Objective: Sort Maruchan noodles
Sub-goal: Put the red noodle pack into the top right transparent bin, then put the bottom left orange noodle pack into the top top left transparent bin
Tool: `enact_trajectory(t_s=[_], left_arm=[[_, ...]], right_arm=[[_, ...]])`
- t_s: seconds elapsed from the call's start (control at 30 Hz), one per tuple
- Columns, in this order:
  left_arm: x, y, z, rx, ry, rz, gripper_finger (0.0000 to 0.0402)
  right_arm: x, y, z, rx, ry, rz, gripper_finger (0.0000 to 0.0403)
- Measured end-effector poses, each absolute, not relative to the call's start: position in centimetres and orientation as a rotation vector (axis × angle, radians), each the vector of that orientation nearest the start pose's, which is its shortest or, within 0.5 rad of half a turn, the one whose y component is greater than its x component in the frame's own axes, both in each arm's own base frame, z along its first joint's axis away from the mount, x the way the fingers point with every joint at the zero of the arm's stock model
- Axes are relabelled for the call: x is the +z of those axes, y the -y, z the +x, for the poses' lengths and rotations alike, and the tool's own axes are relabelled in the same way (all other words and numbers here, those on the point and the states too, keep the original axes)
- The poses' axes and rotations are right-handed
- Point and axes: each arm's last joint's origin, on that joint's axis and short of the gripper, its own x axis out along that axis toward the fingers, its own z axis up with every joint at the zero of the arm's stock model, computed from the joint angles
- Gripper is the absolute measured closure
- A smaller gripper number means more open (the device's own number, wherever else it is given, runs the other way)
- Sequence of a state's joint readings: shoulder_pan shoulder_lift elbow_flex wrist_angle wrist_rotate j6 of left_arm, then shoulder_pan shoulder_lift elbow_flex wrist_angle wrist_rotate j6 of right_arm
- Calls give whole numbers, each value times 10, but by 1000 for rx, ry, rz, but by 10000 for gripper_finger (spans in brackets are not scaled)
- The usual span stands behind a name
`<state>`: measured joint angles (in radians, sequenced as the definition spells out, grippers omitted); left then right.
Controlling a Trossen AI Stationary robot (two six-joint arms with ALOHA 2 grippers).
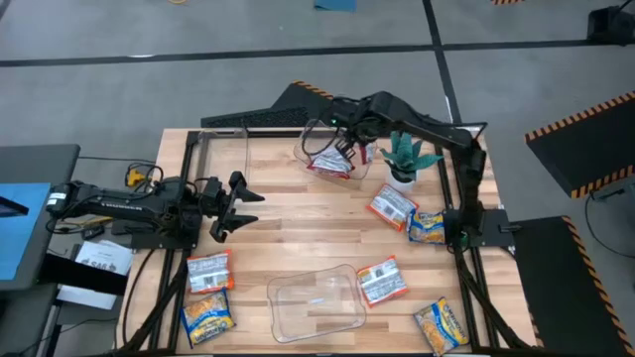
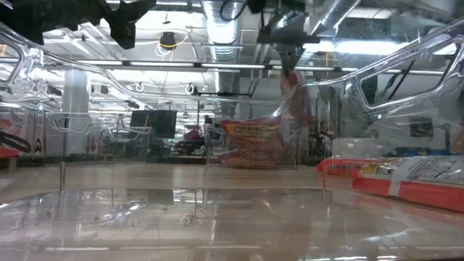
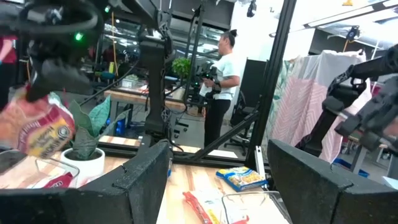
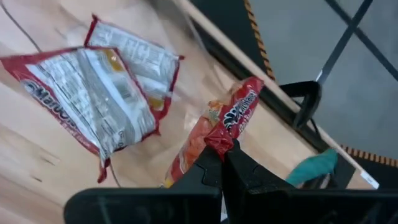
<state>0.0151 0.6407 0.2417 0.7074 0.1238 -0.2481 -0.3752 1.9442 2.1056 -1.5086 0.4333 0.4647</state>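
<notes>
My right gripper hangs over a clear bin at the table's far middle, shut on a red Maruchan noodle packet. Two more red-and-white packets lie piled in that bin, one aslant over the other. Other packets lie flat on the table: red-and-white ones and yellow ones. My left gripper waits open at the table's left side, holding nothing. My right gripper pinches the red packet by a crumpled edge between its two fingers. The fingers slant down from above. The packet hangs below them, tilted, clear of the packets in the bin.
A second clear bin stands at the near middle of the table, and a third at the far left. A small potted plant stands just right of the far bin. A person stands in the room behind the table.
</notes>
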Motion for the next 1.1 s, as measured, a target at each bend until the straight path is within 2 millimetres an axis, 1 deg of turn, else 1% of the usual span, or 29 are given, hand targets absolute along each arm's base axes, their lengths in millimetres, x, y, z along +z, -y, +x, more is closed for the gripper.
enact_trajectory(t_s=[0.2,0.33,0.4,0.57,0.67,0.83,1.0,1.1], left_arm=[[251,1,149,-145,293,-225,145],[251,1,149,-146,293,-225,145],[251,1,149,-145,293,-225,145],[251,1,149,-145,292,-226,145],[251,1,149,-146,291,-229,145],[251,1,149,-146,291,-229,145],[251,1,149,-145,291,-229,145],[251,1,149,-146,290,-231,145]], right_arm=[[330,154,358,-985,-1241,326,385],[319,157,367,-976,-1248,331,385],[316,158,368,-970,-1257,338,385],[302,160,376,-956,-1286,355,363],[299,158,379,-942,-1298,341,350],[299,158,380,-927,-1294,324,345],[308,157,377,-931,-1264,324,342],[308,157,376,-934,-1270,319,328]])
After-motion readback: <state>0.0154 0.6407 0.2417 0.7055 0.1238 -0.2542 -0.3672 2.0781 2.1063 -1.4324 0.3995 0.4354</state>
